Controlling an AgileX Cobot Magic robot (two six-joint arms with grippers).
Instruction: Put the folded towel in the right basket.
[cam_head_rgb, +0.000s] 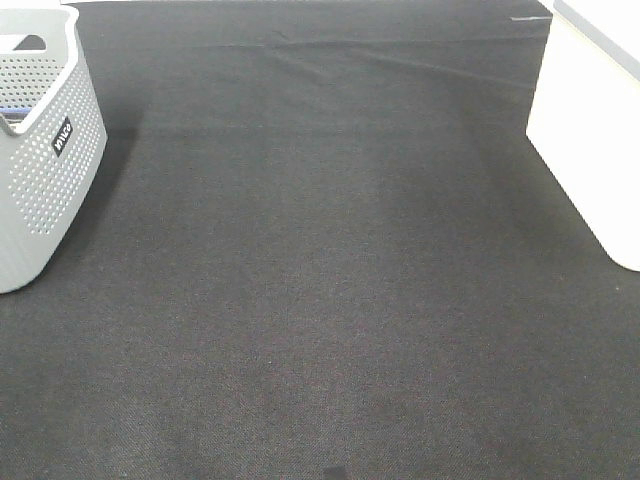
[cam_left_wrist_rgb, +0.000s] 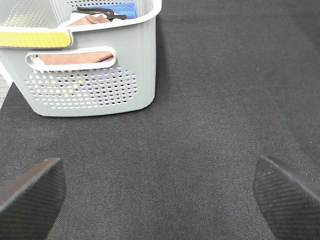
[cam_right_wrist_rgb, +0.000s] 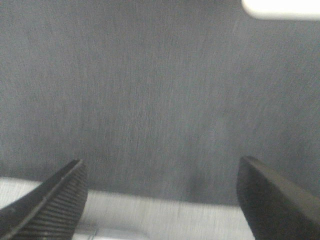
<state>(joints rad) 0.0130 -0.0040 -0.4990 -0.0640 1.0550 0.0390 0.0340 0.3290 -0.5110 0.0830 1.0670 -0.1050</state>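
1. The bench (cam_head_rgb: 320, 300) is covered with a dark woven cloth, and no folded towel lies anywhere on its visible surface in the high view.
2. A grey perforated plastic basket (cam_head_rgb: 45, 150) stands at the upper left of the high view. A plain white smooth-walled basket (cam_head_rgb: 590, 140) stands at the upper right; by its side, it is the target.
3. In the left wrist view the grey basket holds brownish folded cloth (cam_left_wrist_rgb: 90, 21) beside something blue (cam_left_wrist_rgb: 125, 9). Whether that cloth is the task's towel I cannot tell.
4. The left hand (cam_left_wrist_rgb: 160, 192) is released, its fingers spread wide over bare cloth, grasping nothing.
5. The right hand (cam_right_wrist_rgb: 160, 197) is likewise released and empty. That view is blurred; a white corner (cam_right_wrist_rgb: 280, 7) shows at its upper right.
6. The step in hand appears to be finding and reaching the towel. If it sits in the grey basket, the left hand should come down from above, clear of the rim, and pinch a folded edge so the layers stay together.
7. A handover or a reach across the middle may then be needed.
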